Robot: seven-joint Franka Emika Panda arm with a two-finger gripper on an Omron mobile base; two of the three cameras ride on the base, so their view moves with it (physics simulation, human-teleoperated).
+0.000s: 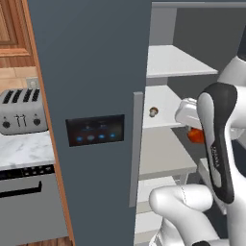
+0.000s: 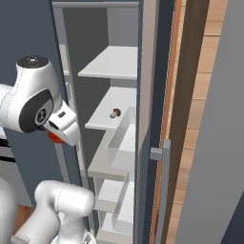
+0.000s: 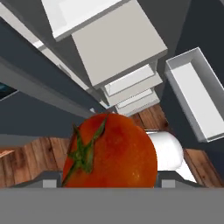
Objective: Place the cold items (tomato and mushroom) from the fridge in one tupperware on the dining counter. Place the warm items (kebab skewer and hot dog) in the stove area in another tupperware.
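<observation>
Tomato point(image 3: 111, 151) sits right up against the hand camera, red with its green stem facing the lens, clamped between the jaws of the gripper point(image 1: 194, 134), which holds it off the shelves in front of the open fridge point(image 1: 91, 72). Farther in, the mushroom point(image 2: 115, 113) rests alone on a white middle shelf point(image 2: 107, 116), well apart from the claw

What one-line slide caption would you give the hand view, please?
Glossy red tomato with green stem held in the gripper, white fridge shelves beyond.
</observation>
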